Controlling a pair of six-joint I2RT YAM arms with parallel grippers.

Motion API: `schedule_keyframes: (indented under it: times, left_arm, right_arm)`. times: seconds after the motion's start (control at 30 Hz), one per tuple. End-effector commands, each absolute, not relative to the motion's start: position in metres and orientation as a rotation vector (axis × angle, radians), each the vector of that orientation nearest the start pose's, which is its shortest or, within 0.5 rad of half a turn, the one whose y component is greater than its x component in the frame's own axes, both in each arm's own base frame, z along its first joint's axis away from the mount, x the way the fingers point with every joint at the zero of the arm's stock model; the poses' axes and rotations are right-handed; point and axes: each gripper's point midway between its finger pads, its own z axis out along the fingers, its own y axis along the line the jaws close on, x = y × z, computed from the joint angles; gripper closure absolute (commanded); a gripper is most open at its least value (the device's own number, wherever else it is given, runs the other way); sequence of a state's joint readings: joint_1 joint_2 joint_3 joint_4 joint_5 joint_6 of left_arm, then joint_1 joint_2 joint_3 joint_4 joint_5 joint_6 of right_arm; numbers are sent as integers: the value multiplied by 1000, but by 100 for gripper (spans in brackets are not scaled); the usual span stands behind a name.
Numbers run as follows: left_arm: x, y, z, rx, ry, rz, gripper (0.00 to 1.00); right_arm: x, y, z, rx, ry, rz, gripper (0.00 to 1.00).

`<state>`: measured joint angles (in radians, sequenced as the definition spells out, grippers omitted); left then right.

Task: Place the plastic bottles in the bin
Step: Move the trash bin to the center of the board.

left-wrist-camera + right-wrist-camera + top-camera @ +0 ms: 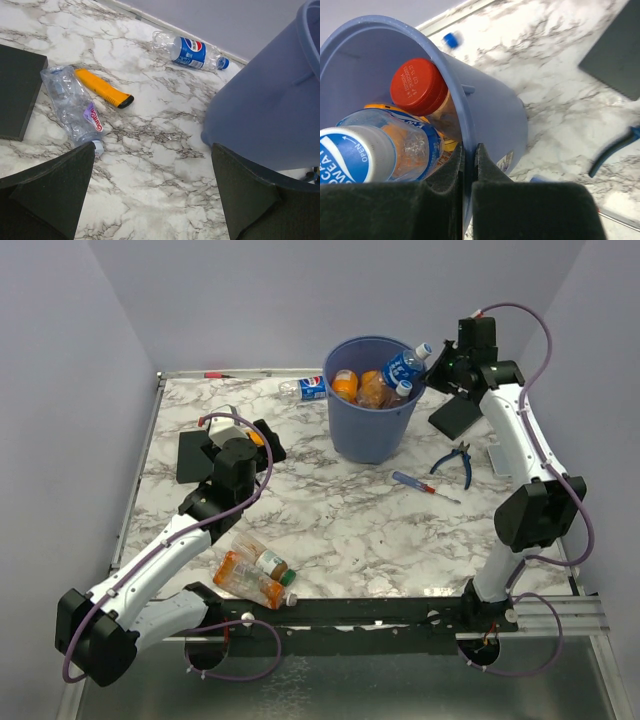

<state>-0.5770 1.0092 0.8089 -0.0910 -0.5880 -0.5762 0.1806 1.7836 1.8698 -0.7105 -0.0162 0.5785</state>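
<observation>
While my right hand (468, 152) is clamped on the bin (492, 117) rim, probably shifting it, bottles (415, 150) sit just left of it inside; left hand (152, 150) is spread wide, crushed bottle (72, 107) ahead-left, likely next pick.

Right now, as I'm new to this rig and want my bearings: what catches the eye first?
The blue bin at the table's far middle, crammed with bottles, the right gripper pinching its rim. Two loose bottles lie by the near edge, left of middle.
</observation>
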Motion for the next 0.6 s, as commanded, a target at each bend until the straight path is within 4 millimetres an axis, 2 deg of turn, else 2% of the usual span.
schedule_keyframes:
  times: [0.0,0.1,0.17,0.3,0.33,0.47,0.5,0.57]
  left_arm:
    - [333,-127,246,-402,1774,-309,1]
    - [334,-126,246,-402,1773,-296,1]
    - [336,-127,245,-403,1775,-293,1]
    - [344,-132,243,-422,1776,-309,1]
    - [347,-136,242,-427,1778,-318,1]
    - [364,-150,244,-461,1787,-366,1]
    - [369,-154,244,-470,1788,-374,1]
    - [379,-160,246,-485,1787,-385,1]
  right_arm:
    - [499,65,315,551,2033,409,100]
    - [501,45,310,594,2028,389,100]
    - [499,40,309,597,2024,380,100]
    - [494,51,311,551,2025,453,100]
    - [492,54,313,539,2019,474,96]
    - [482,61,333,501,1977,529,43]
    - [480,62,339,496,1970,536,34]
    - [473,64,351,486,1956,552,22]
